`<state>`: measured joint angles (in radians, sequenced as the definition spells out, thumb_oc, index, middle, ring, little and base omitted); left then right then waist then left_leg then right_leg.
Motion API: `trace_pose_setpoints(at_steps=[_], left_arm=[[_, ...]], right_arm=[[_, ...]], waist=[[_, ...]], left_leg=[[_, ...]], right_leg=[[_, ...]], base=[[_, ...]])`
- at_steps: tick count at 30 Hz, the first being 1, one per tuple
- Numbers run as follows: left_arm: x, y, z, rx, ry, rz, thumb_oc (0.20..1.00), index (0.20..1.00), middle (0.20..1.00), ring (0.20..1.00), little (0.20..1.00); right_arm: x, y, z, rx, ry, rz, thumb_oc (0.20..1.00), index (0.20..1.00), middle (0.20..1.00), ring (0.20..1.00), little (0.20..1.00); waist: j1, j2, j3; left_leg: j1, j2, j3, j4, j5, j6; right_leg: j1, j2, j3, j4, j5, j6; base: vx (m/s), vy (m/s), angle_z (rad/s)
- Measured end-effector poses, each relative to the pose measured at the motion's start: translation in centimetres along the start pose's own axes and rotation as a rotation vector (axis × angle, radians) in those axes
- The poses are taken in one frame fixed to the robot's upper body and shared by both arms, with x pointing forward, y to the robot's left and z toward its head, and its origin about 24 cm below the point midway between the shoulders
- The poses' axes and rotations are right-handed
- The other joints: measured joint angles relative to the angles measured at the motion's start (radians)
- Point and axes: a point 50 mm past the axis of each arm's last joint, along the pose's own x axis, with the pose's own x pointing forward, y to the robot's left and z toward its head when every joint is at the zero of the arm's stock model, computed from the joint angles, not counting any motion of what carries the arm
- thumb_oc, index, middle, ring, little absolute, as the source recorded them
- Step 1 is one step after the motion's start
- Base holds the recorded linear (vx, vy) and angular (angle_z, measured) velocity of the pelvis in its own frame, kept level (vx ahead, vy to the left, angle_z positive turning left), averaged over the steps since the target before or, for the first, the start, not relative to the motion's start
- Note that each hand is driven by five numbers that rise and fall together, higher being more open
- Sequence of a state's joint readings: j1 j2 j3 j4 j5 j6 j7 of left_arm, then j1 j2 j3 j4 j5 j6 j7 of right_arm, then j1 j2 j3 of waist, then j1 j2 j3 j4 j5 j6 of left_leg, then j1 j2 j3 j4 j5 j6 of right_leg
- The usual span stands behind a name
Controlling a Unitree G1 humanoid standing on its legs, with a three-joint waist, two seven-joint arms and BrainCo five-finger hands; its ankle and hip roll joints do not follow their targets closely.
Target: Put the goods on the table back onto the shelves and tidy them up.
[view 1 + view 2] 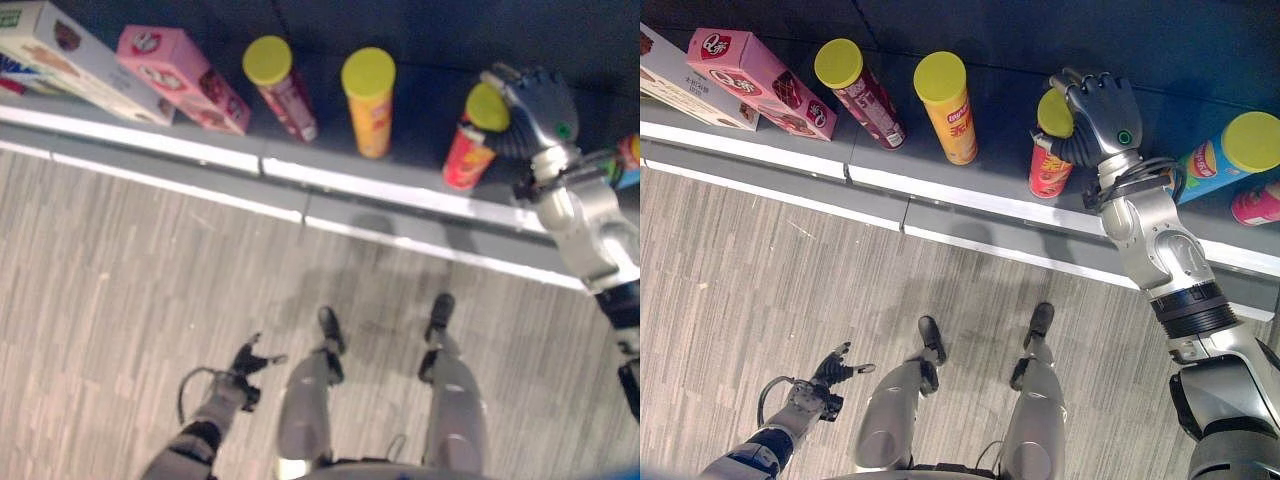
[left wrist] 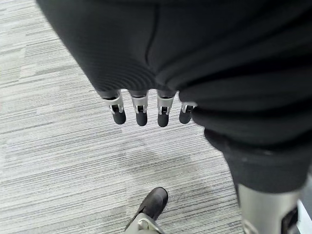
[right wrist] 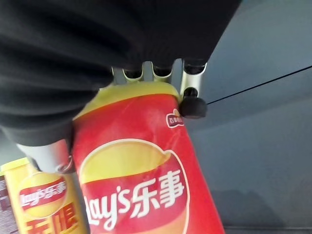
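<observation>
Now I am gripping the red cylindrical chip can with the yellow lid [image 1: 1052, 160] in my right hand [image 1: 1102, 112], seemingly standing it on the dark grey shelf [image 1: 1000, 175] beside the orange yellow-lidded can [image 1: 948, 110]; my left hand [image 1: 830, 370] is hanging slack, holding nothing. Straightening probably remains.

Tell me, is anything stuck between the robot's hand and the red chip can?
No, nothing visible is. The right hand is already curled around the top of the red can, which stands on the shelf beside the orange can.

Right robot hand [image 1: 535, 105] around red can [image 1: 470, 150]
</observation>
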<state>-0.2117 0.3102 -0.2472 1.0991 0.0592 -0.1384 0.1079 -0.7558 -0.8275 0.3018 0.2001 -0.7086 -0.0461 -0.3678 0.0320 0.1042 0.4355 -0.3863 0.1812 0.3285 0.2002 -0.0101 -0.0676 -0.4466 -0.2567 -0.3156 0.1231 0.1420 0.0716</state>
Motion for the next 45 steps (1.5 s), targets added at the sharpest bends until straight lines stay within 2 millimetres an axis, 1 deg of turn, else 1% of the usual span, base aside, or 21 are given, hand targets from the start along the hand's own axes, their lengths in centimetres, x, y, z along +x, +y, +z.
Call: trace_pose_setpoints(at_steps=[4, 8, 12, 15, 26, 33, 34, 35, 36, 45], left_arm=[[0.0, -0.4, 0.3, 0.022, -0.016, -0.010, 1.000, 1.000, 1.000, 1.000, 1.000], [0.0, -0.4, 0.4, 0.021, -0.019, -0.009, 1.000, 1.000, 1.000, 1.000, 1.000], [0.1, -0.4, 0.5, 0.020, -0.024, -0.008, 1.000, 1.000, 1.000, 1.000, 1.000], [0.5, -0.1, 1.7, 0.020, -0.056, 0.000, 1.000, 1.000, 1.000, 1.000, 1.000], [0.4, -0.5, 1.8, 0.014, -0.053, -0.008, 1.000, 1.000, 1.000, 1.000, 1.000], [0.5, -0.5, 1.7, 0.014, -0.046, -0.006, 1.000, 1.000, 1.000, 1.000, 1.000], [0.5, -0.5, 1.7, 0.015, -0.043, -0.005, 1.000, 1.000, 1.000, 1.000, 1.000], [0.5, -0.5, 1.7, 0.015, -0.042, -0.003, 1.000, 1.000, 1.000, 1.000, 1.000], [0.5, -0.5, 1.7, 0.015, -0.041, -0.001, 1.000, 1.000, 1.000, 1.000, 1.000], [0.5, -0.4, 1.6, 0.014, -0.036, 0.002, 1.000, 1.000, 1.000, 1.000, 1.000]], right_arm=[[0.3, -0.6, -1.4, -0.027, 0.061, -0.051, 0.200, 0.200, 0.200, 0.200, 0.200], [0.5, -1.2, -1.8, -0.036, 0.088, -0.095, 0.200, 0.200, 0.200, 0.200, 0.200], [0.5, -1.2, -1.8, -0.036, 0.089, -0.104, 0.200, 0.200, 0.200, 0.200, 0.200], [0.5, -1.2, -1.8, -0.034, 0.090, -0.106, 0.200, 0.200, 0.200, 0.200, 0.200], [-0.5, -0.3, -1.7, -0.025, 0.092, -0.071, 0.200, 0.200, 0.200, 0.200, 0.200], [-0.6, -0.1, -1.5, -0.014, 0.091, -0.057, 0.200, 0.200, 0.200, 0.200, 0.200], [-0.6, -0.1, -1.5, -0.014, 0.091, -0.057, 0.595, 0.595, 0.595, 0.595, 0.595], [-0.6, -0.1, -1.5, -0.014, 0.091, -0.057, 0.940, 0.940, 0.940, 0.940, 0.940], [-0.6, -0.1, -1.5, -0.014, 0.091, -0.057, 1.000, 1.000, 1.000, 1.000, 1.000], [-0.6, -0.1, -1.5, -0.013, 0.092, -0.054, 1.000, 1.000, 1.000, 1.000, 1.000]], waist=[[-0.002, 0.021, 0.008], [0.000, 0.026, 0.011], [0.000, 0.026, 0.011], [0.001, 0.026, 0.011], [-0.008, 0.019, 0.012], [-0.016, 0.003, 0.010], [-0.016, 0.002, 0.010], [-0.016, 0.002, 0.010], [-0.016, 0.002, 0.010], [-0.020, -0.004, 0.008]], left_leg=[[-0.014, -0.008, -0.020, 0.010, 0.001, 0.002], [-0.037, -0.009, -0.030, 0.016, 0.002, 0.004], [-0.037, -0.009, -0.031, 0.014, 0.002, 0.004], [-0.035, -0.009, -0.032, 0.013, 0.002, 0.004], [-0.034, -0.004, -0.036, 0.029, 0.002, 0.004], [-0.034, -0.003, -0.036, 0.029, 0.002, 0.004], [-0.034, -0.003, -0.036, 0.029, 0.002, 0.004], [-0.034, -0.003, -0.036, 0.029, 0.002, 0.004], [-0.034, -0.003, -0.036, 0.029, 0.002, 0.004], [-0.034, 0.001, -0.037, 0.040, 0.001, 0.004]], right_leg=[[-0.001, -0.014, -0.016, 0.013, -0.005, 0.005], [-0.018, -0.017, -0.023, 0.023, -0.009, 0.005], [-0.017, -0.017, -0.024, 0.023, -0.010, 0.004], [-0.015, -0.017, -0.026, 0.023, -0.010, 0.004], [-0.013, -0.017, -0.025, 0.040, -0.014, -0.001], [-0.013, -0.016, -0.025, 0.040, -0.014, -0.001], [-0.013, -0.016, -0.025, 0.040, -0.014, -0.001], [-0.013, -0.016, -0.025, 0.040, -0.014, -0.001], [-0.013, -0.016, -0.025, 0.040, -0.014, -0.001], [-0.013, -0.016, -0.025, 0.053, -0.015, -0.002]], base=[[0.01, -0.008, 0.13], [0.02, -0.003, 0.07], [0.01, -0.003, 0.01], [0.00, 0.000, 0.00], [0.00, 0.000, 0.00], [0.00, 0.000, 0.00], [0.00, 0.000, 0.00], [0.00, 0.000, 0.00], [0.00, 0.000, 0.00], [0.00, 0.000, 0.00]])
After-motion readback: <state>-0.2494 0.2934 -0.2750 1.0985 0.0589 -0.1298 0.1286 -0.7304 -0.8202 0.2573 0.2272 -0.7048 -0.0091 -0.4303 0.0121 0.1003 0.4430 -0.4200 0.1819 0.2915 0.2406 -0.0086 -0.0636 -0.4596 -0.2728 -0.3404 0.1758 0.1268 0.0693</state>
